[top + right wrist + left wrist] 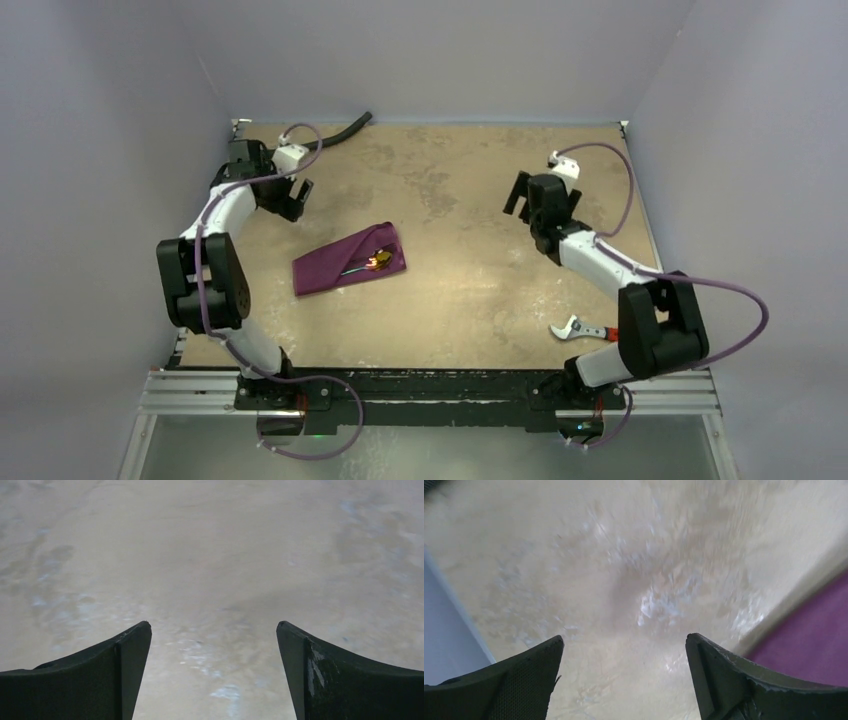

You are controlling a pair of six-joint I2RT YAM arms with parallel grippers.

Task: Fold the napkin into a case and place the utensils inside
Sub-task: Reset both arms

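Flanking the case: hose, red-handled wrench.

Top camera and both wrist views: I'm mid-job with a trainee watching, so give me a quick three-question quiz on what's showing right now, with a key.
1. True or false: the left gripper and the right gripper are both open and hold nothing.
2. Short answer: which wrist camera shows an edge of the purple napkin?
3. Pick one: the red-handled wrench lies
A. beside the right arm, near the table's front edge
B. on top of the napkin
C. between the left gripper's fingers

Key: 1 true; 2 the left wrist camera; 3 A.
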